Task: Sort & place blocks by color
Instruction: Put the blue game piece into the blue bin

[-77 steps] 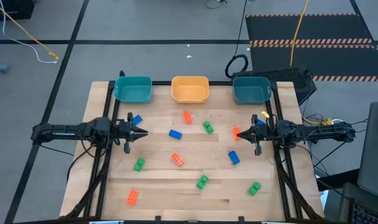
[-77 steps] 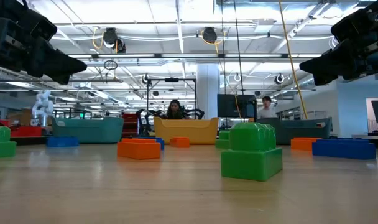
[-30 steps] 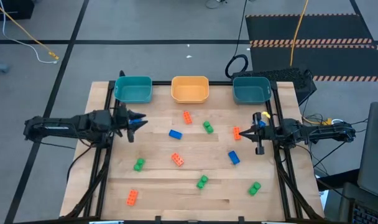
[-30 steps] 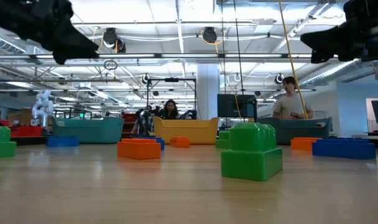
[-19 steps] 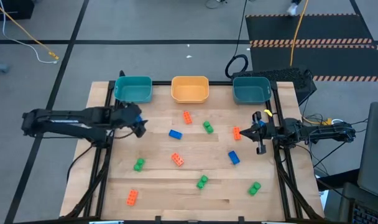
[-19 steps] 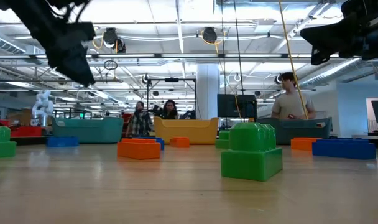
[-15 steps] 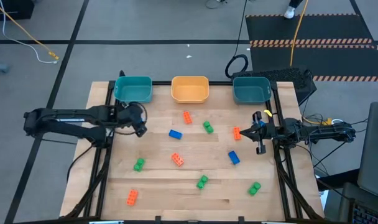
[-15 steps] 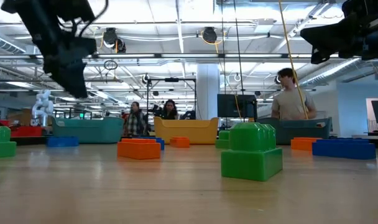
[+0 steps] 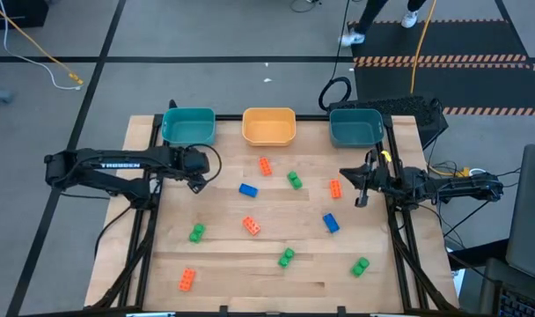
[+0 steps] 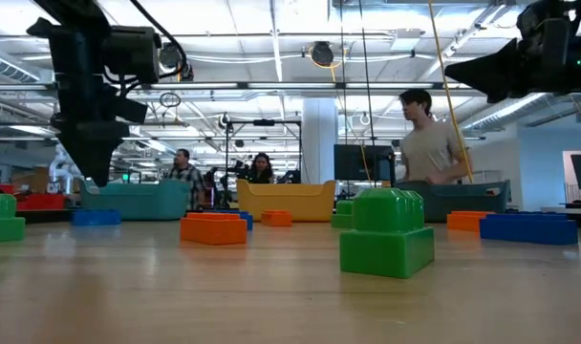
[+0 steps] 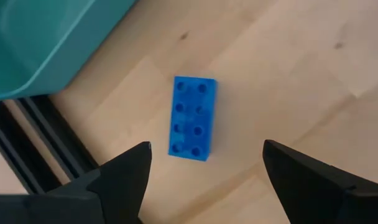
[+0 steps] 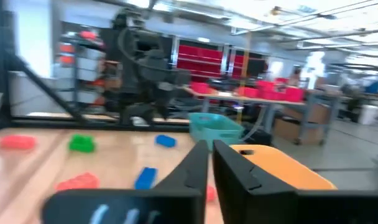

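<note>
Blue, orange-red and green blocks lie scattered on the wooden table (image 9: 223, 295). My left gripper (image 11: 206, 149) points straight down, open, over a blue block (image 11: 193, 118) lying flat beside the left teal tray (image 9: 189, 126). Its fingers stand clear of the block on either side; in the high view the gripper (image 9: 197, 169) hides it. My right gripper (image 9: 348, 176) hovers shut and level at the right side, just beyond an orange-red block (image 9: 335, 187), with nothing between its fingers (image 12: 195, 168).
An orange tray (image 9: 268, 126) and a second teal tray (image 9: 355, 127) stand along the far edge. Loose blocks include a blue one (image 9: 248, 189), an orange-red one (image 9: 251, 225) and a green one (image 9: 286, 257). People move about in the room behind (image 10: 426, 134).
My left gripper has tipped from level to pointing straight down and come down over the blue block by the left teal tray. My right gripper has turned a little and risen slightly. No block has moved.
</note>
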### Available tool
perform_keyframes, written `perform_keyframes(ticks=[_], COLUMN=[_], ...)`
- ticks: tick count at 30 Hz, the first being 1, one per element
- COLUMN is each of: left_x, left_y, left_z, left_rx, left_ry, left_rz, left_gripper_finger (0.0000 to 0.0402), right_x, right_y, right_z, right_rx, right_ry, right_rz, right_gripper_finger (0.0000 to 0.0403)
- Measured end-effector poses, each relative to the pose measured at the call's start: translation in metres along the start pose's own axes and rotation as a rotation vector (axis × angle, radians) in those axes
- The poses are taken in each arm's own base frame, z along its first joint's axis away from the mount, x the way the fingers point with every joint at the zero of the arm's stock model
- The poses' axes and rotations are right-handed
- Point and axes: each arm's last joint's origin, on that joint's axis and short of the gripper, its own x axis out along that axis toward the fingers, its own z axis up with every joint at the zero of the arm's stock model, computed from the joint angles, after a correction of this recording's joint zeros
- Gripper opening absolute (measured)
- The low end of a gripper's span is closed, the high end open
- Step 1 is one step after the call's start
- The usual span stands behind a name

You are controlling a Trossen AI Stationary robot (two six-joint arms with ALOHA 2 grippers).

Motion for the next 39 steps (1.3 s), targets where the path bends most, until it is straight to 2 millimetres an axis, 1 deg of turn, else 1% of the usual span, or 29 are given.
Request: perform_keyframes(ticks=[2, 7, 11, 14, 18, 23, 26, 32, 35, 39], left_x=[0.004, 0.019, 0.029, 0.034, 0.043, 0.059, 0.066, 0.07, 0.07, 0.071], left_y=[0.002, 0.005, 0.002, -0.003, -0.007, -0.005, -0.003, -0.002, -0.002, -0.001], left_z=[0.003, 0.009, 0.012, 0.016, 0.021, 0.023, 0.024, 0.025, 0.026, 0.026], left_rx=[-0.036, -0.129, -0.114, -0.083, -0.038, -0.028, -0.034, -0.037, -0.058, -0.093], left_ry=[0.016, 0.101, 0.149, 0.146, 0.141, 0.216, 0.23, 0.228, 0.236, 0.254], left_rz=[0.014, 0.048, 0.049, 0.006, -0.004, 0.034, 0.029, -0.038, -0.048, -0.08], left_gripper_finger=[0.0315, 0.0311, 0.0306, 0.0306, 0.0307, 0.0308, 0.0308, 0.0306, 0.0292, 0.0242], right_x=[0.0, 0.0, 0.0, 0.0, 0.0, 0.0, 0.0, 0.0, 0.0, 0.0], right_y=[-0.001, -0.002, -0.002, -0.002, -0.002, -0.002, -0.002, -0.002, -0.002, -0.002], right_z=[0.0, 0.005, 0.006, 0.007, 0.007, 0.008, 0.008, 0.008, 0.008, 0.007], right_rx=[0.017, 0.037, 0.04, 0.041, 0.04, 0.045, 0.045, 0.04, 0.039, 0.037], right_ry=[0.0, -0.045, -0.061, -0.067, -0.066, -0.075, -0.078, -0.078, -0.077, -0.07], right_rz=[-0.021, -0.032, -0.036, -0.038, -0.035, -0.034, -0.032, -0.033, -0.034, -0.033], right_gripper_finger=[0.0048, 0.0119, 0.0163, 0.0181, 0.0189, 0.0187, 0.0186, 0.0186, 0.0185, 0.0185])
